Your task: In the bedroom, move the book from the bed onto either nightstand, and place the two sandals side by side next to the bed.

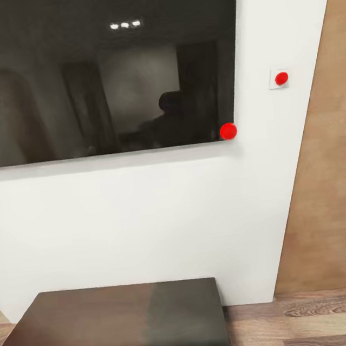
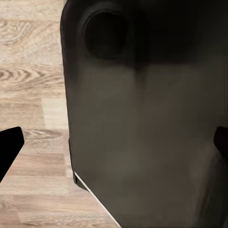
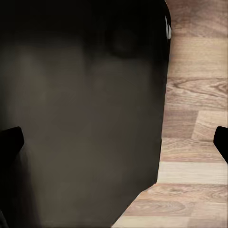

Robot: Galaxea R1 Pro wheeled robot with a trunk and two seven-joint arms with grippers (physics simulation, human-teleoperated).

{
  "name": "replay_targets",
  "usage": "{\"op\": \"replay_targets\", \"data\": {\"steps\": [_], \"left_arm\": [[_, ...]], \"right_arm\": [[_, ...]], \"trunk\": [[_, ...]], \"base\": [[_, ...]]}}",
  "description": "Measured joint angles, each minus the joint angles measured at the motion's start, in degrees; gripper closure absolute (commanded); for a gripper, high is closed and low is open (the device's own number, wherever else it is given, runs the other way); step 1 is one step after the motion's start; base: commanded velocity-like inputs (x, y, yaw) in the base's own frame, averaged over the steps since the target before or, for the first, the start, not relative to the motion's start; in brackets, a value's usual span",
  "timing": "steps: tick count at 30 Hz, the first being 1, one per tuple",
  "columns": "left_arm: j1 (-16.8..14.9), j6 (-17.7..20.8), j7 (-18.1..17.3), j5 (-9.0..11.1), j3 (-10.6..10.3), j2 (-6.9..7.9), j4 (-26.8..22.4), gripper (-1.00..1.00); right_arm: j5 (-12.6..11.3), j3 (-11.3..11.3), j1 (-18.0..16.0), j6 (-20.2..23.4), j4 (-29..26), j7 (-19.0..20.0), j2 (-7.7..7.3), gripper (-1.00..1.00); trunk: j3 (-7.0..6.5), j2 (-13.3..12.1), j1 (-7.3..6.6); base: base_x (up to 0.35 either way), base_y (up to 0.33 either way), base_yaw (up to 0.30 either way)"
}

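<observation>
I am facing a plain white wall [image 1: 147, 225] that is taking up most of what lies ahead of my head camera. High on it, a large dark glossy wall-mounted screen [image 1: 72, 71] is reflecting a dim room and three small ceiling lights, with a round red marker [image 1: 228, 131] sitting at its near right corner. To the right of the screen, a small white square wall switch [image 1: 279, 78] is carrying a second red dot. Further right, a tan wooden panel [image 1: 327, 185] is running down to the brown wood-plank floor [image 1: 312, 318].

Low and near on the left, a long dark brown glossy bench [image 1: 112, 334] is standing against the wall; its top is carrying nothing, and no drawer or compartment is showing.

In my left wrist view, a big dark rounded body [image 2: 142, 118] is looming over pale planks [image 2: 33, 95], and my left gripper [image 2: 114, 147] is showing one black fingertip [image 2: 9, 145] at each edge of the picture, so its jaws are standing wide with nothing between them. My right gripper [image 3: 114, 142] is looking the same, fingertips [image 3: 10, 140] far apart over a similar dark body [image 3: 85, 118].

The book, bed, nightstand and sandals are lying somewhere outside these views.
</observation>
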State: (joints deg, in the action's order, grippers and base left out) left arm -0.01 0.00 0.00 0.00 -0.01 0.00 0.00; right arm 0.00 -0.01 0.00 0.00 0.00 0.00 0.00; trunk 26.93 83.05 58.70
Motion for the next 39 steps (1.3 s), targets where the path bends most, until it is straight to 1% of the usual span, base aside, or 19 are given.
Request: {"op": "replay_targets", "data": {"steps": [3, 9, 17, 24, 27, 31, 39], "left_arm": [[0.98, -0.43, -0.09, 0.01, -0.12, 0.97, -0.95, -1.00], [1.53, -0.32, -0.09, 0.03, -0.09, 1.35, -1.27, -1.00], [1.82, -0.38, -0.06, 0.09, -0.05, 1.48, -2.29, -1.00], [1.88, -0.56, 0.11, 0.09, 0.07, 1.38, -4.50, -1.00], [1.90, -0.37, 0.21, 0.09, 0.06, 0.94, -5.47, -1.00], [1.87, -0.33, 0.45, 0.10, -0.01, -0.33, -6.76, -1.00], [1.85, -0.69, 0.46, 0.03, -0.09, -2.15, -9.33, -1.00]], "right_arm": [[0.01, 0.06, -0.63, 0.67, 0.11, -0.27, -0.12, -1.00], [-0.03, 0.10, -0.84, 0.40, 0.14, -0.29, -0.11, -1.00], [-0.20, -0.07, -1.03, -2.07, 0.09, -0.28, -0.09, -1.00], [-0.17, -0.18, -1.05, -3.29, -0.45, -0.41, -0.19, -1.00], [-0.03, -0.17, -1.05, -3.36, -1.42, -0.29, -0.30, -1.00], [-0.01, -0.19, -1.05, -3.29, -2.71, -0.06, -1.13, -1.00], [-0.55, -0.46, -1.10, -2.54, -5.29, 0.36, -3.71, -1.00]], "trunk": [[0.00, 0.02, 0.03], [0.00, 0.02, 0.03], [0.00, 0.02, 0.03], [0.00, 0.02, 0.03], [0.00, 0.02, 0.03], [0.00, 0.02, 0.03], [0.00, 0.02, 0.03]], "base": [[0.000, 0.000, 0.000], [0.000, 0.000, 0.000], [0.000, 0.000, 0.000], [0.000, 0.000, 0.000], [0.000, 0.000, 0.000], [0.000, 0.000, 0.000], [0.000, 0.000, 0.000]]}}
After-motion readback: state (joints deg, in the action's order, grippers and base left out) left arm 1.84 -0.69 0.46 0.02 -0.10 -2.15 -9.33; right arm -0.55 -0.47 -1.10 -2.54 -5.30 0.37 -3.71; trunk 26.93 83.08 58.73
